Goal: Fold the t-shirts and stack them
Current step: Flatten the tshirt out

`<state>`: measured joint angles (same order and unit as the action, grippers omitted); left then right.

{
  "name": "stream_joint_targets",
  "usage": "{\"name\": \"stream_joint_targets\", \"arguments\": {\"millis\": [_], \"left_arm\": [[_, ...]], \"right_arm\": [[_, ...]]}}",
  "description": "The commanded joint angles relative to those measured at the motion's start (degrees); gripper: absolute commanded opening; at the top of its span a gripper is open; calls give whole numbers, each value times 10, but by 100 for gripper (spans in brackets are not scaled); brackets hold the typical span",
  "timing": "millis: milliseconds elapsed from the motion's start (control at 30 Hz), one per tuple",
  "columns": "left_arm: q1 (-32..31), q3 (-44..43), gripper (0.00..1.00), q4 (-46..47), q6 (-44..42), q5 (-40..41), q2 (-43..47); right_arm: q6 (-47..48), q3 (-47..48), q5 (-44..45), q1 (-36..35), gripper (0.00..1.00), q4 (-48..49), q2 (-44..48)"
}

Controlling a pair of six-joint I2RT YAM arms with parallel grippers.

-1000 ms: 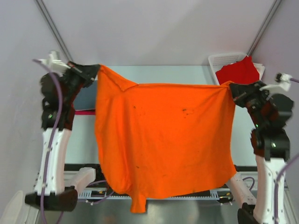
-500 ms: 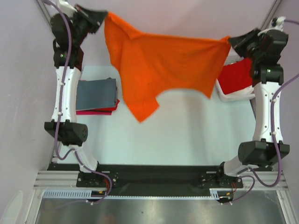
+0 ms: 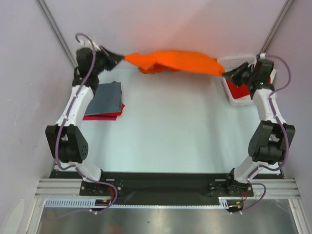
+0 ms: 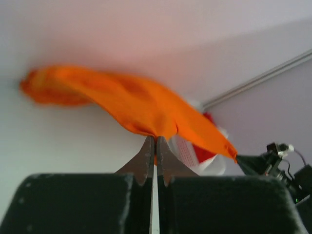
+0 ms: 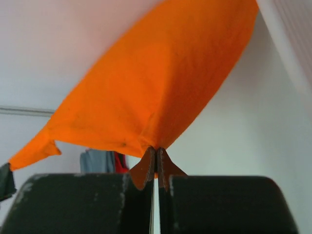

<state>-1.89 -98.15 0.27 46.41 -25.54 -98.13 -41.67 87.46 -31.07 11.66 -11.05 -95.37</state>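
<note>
The orange t-shirt (image 3: 175,61) is stretched between both grippers along the far edge of the table, bunched into a narrow band. My left gripper (image 3: 122,57) is shut on its left corner; in the left wrist view the cloth (image 4: 141,105) rises from the closed tips (image 4: 156,140). My right gripper (image 3: 226,74) is shut on its right corner; the cloth fills the right wrist view (image 5: 156,83) above the tips (image 5: 156,149). A folded grey t-shirt (image 3: 107,96) lies on a magenta one (image 3: 100,116) at the left. A red t-shirt (image 3: 239,90) is in the basket.
The white lattice basket (image 3: 234,62) stands at the far right corner, behind my right gripper. The pale table surface (image 3: 175,131) lies between the arms. Grey walls close in the back and sides.
Both arms have reached far forward and down. The orange shirt went from hanging spread out, high in front of the camera, to a low bunched band at the table's far edge.
</note>
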Motion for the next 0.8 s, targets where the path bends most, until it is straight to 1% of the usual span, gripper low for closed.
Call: {"name": "stream_joint_targets", "arguments": {"millis": [0, 33, 67, 100, 133, 167, 200, 233, 267, 300, 333, 367, 400, 433, 467, 500, 533, 567, 600, 633, 667, 767], "left_arm": [[-17, 145, 0, 45, -69, 39, 142], [-22, 217, 0, 45, -69, 54, 162], [-24, 252, 0, 45, -69, 61, 184], [-27, 285, 0, 45, -68, 66, 204], [-30, 319, 0, 45, -69, 73, 245], [-36, 381, 0, 45, -69, 90, 266], [-38, 410, 0, 44, -69, 94, 285], [-42, 438, 0, 44, -68, 94, 328], [-43, 488, 0, 42, -67, 95, 347], [-43, 511, 0, 38, -66, 99, 372], [-44, 534, 0, 34, -67, 99, 395], [-46, 572, 0, 25, -68, 101, 443], [-46, 589, 0, 11, -69, 114, 467], [-46, 603, 0, -18, -70, 118, 490], [-47, 630, 0, -32, -72, 122, 540], [-47, 642, 0, -48, -75, 129, 560], [-48, 666, 0, -81, -74, 129, 583], [-48, 677, 0, -96, -74, 127, 603], [-48, 690, 0, -106, -72, 125, 641], [-48, 703, 0, -127, -68, 120, 659], [-48, 726, 0, -137, -59, 117, 690], [-49, 767, 0, -155, -46, 106, 725]], "right_arm": [[-10, -119, -22, 6, 0, 71, 53], [-8, -151, -21, 7, 0, 78, 61], [-5, -176, -17, 10, 0, 82, 76], [0, -225, -14, 11, 0, 82, 87], [4, -247, -8, 13, 0, 82, 96], [14, -268, -5, 17, 0, 82, 107], [19, -294, -1, 19, 0, 79, 133], [24, -335, 10, 20, 0, 74, 149], [34, -362, 14, 22, 0, 67, 170], [40, -384, 21, 26, 0, 63, 207], [44, -428, 41, 25, 0, 56, 232], [49, -446, 50, 27, 0, 39, 255], [62, -462, 67, 27, 0, 27, 305], [68, -497, 77, 28, 0, 15, 327], [71, -511, 84, 28, 0, -12, 351], [77, -529, 92, 28, 0, -25, 379], [78, -543, 96, 28, 0, -38, 423], [80, -572, 97, 28, 0, -65, 450], [79, -584, 97, 28, 0, -79, 472], [79, -596, 96, 28, 0, -92, 516], [78, -617, 100, 28, 0, -119, 534], [76, -635, 106, 28, 0, -172, 606]]}}
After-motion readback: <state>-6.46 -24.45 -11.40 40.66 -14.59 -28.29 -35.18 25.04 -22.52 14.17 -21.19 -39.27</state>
